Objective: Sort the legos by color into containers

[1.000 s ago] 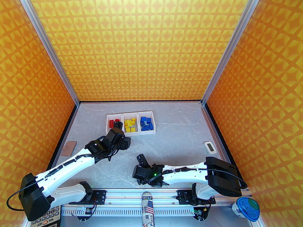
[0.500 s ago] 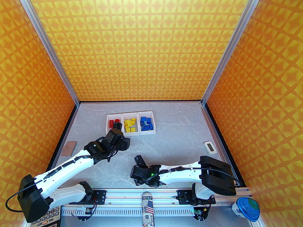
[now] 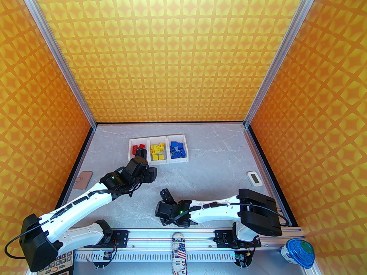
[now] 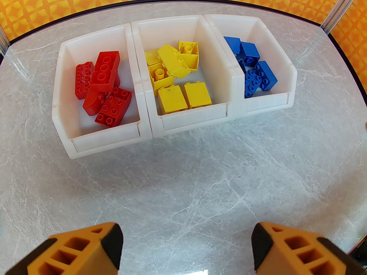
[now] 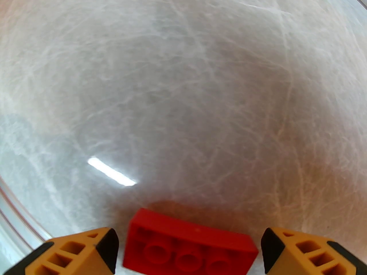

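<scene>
A grey, white-veined marble-look table (image 3: 215, 159) forms the floor of a booth. Orange-and-yellow patterned walls (image 3: 183, 53) close it on three sides, joined at the corners by slanting aluminium posts (image 3: 57, 53). An aluminium rail (image 3: 172, 235) carrying both arm bases runs along the near edge.

Toward the back, left of centre, three white open containers (image 4: 192, 117) stand joined in a row on the table. Red legos (image 4: 100, 87) lie in the left one, yellow legos (image 4: 175, 76) in the middle one and blue legos (image 4: 255, 67) in the right one.

The left gripper (image 4: 186, 236) hangs above bare table on the near side of the containers, facing them. Its orange, black-padded fingers (image 4: 83, 248) are spread wide with nothing between them. Seen from above, its tip overlaps the near end of the red container.

The right gripper (image 5: 189, 239) is close above the table's near middle, well apart from the containers. Its fingers (image 5: 77, 251), set wide, stand at either end of one red brick (image 5: 189, 245). The brick looks sharp while the marble beneath it is smeared and carries a bright streak of reflected light.

A tan tag (image 3: 83, 179) lies at the table's left edge and a small white device (image 3: 254, 178) near its right edge. A blue-lidded cup (image 3: 299, 252) stands beyond the near right corner, and a calculator (image 3: 57, 265) sits at the near left corner.
</scene>
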Controlling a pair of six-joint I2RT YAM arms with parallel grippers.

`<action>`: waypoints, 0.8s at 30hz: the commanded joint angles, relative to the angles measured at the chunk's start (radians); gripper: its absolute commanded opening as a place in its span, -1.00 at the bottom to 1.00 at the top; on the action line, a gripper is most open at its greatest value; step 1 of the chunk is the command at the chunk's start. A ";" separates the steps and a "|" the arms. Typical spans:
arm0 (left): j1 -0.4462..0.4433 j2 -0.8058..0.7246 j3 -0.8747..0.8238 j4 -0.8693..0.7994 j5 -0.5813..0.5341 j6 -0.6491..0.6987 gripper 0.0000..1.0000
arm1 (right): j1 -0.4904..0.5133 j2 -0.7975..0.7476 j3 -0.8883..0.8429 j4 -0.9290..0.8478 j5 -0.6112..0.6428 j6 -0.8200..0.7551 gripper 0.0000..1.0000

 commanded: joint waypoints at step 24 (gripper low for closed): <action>0.007 -0.020 -0.012 -0.013 -0.026 -0.003 0.56 | -0.013 0.024 0.079 -0.095 0.157 -0.037 0.39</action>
